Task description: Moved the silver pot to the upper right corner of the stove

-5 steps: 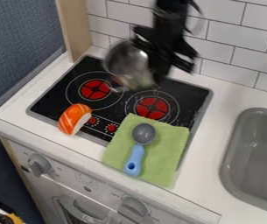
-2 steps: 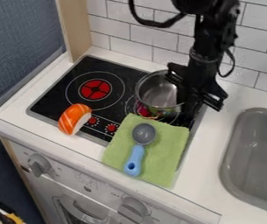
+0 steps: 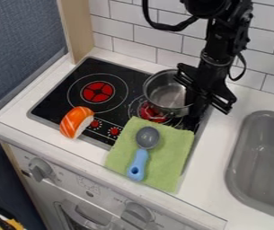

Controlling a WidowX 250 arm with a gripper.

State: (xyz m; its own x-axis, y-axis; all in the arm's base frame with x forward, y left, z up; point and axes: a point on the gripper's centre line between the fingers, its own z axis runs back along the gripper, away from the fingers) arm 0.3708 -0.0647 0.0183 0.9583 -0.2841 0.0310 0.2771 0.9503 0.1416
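Across the counter (image 3: 254,102), the stove (image 3: 129,72) is being spread out at a slant, and its upper right corner is being covered from view by the black gripper (image 3: 192,104). Below it, the front right part of the stove is being overlain by the green towel (image 3: 169,157). The silver pot (image 3: 165,93) is being held immediately to the view's left of the fingers, mouth upward, over the back part of the right burner (image 3: 151,112). Whether its base is being borne by the glass cannot be told. The pot's right side is apparently being pinched between closed fingers, though the exact grip, and any handle lying in it, is being hidden by the gripper. The line from the pot's centre to that grip is being pointed roughly rightward in the view, and this is the relation by which the next move is being governed: the corner is being approached from the pot's left, with the gripper on the corner side. A small shift to the right and back, then a level lowering, is being called for; otherwise the rim is being put at risk of tipping as the grip is loosened.
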